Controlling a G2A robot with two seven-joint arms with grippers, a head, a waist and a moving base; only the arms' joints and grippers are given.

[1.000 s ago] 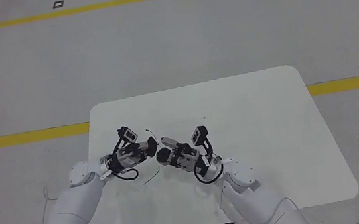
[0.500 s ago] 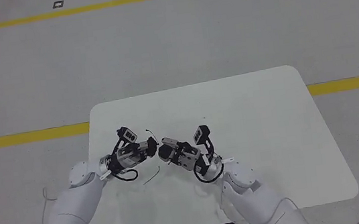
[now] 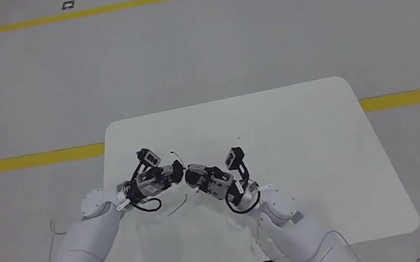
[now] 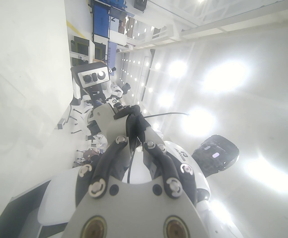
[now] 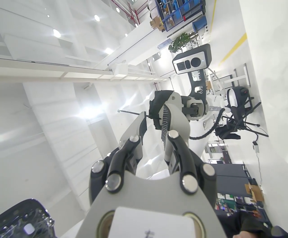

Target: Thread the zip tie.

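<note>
White table below. Found zip tie clamped in left gripper above table's middle-left part, tail jutting free. Noted right gripper jaws apart at tail. Suggest pinching near tip, keeping tail straight, feeding slowly.

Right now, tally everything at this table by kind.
black zip tie: 1
grippers: 2, the left gripper shut on the tie, the right gripper open
white table: 1
Total: 4
</note>
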